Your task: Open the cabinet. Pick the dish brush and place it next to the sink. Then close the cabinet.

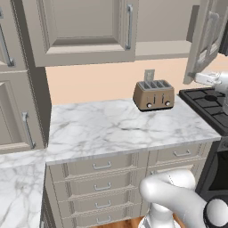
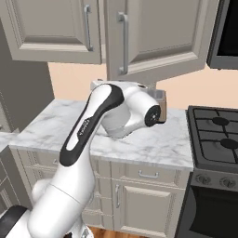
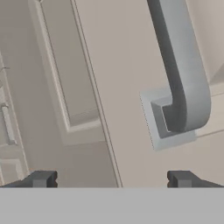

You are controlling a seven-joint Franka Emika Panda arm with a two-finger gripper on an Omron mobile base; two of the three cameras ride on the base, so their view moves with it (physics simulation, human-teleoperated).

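Marble counter (image 1: 111, 129) is seen under the cabinet (image 1: 84, 31), a toaster (image 1: 153, 95) set back near the wall. One cabinet door (image 2: 153, 37) stands swung partly out, its left door shut. The claw (image 3: 111, 179) is spread wide, nothing held, just below the bar handle (image 3: 181, 74), seemingly placed to pull further. The dish brush cannot be located, presumably still inside.

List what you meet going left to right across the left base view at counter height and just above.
Tall cupboard → marble counter → toaster → open cabinet door → stove.
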